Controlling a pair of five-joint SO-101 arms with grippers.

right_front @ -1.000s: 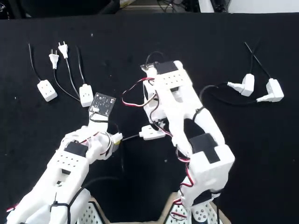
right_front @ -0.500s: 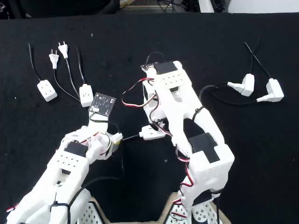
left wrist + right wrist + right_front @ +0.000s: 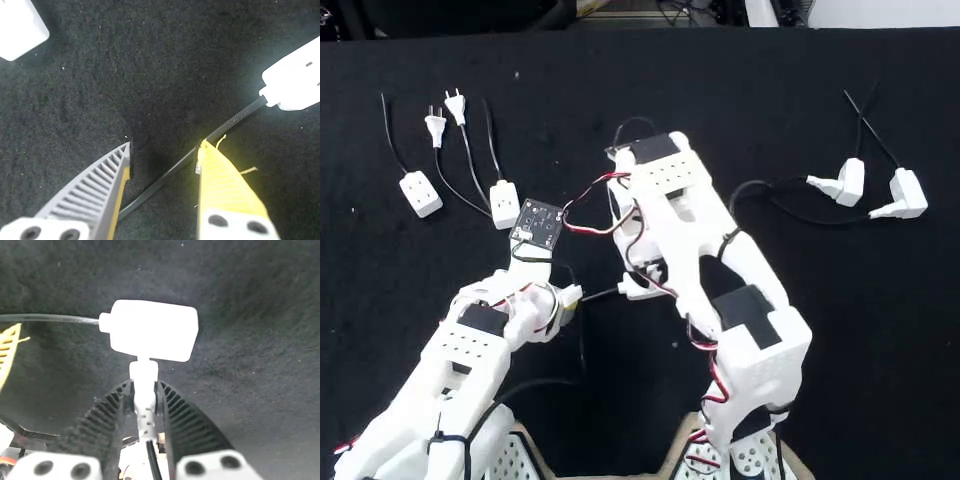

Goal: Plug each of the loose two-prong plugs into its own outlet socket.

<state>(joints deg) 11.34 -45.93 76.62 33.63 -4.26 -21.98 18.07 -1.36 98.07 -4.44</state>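
Clamping a plug (image 3: 144, 386) against the socket (image 3: 152, 330) are the right jaws; left jaws (spread apart) straddle its cable (image 3: 165, 176).

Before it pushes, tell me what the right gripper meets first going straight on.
The white outlet socket, dead ahead of the right gripper; its held plug seems to touch it, depth unclear.

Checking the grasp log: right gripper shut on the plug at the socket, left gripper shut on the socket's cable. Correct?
No. The left gripper is open: the left wrist view shows its fingers apart, with the cable running between them. The right gripper is shut on the plug at the socket.
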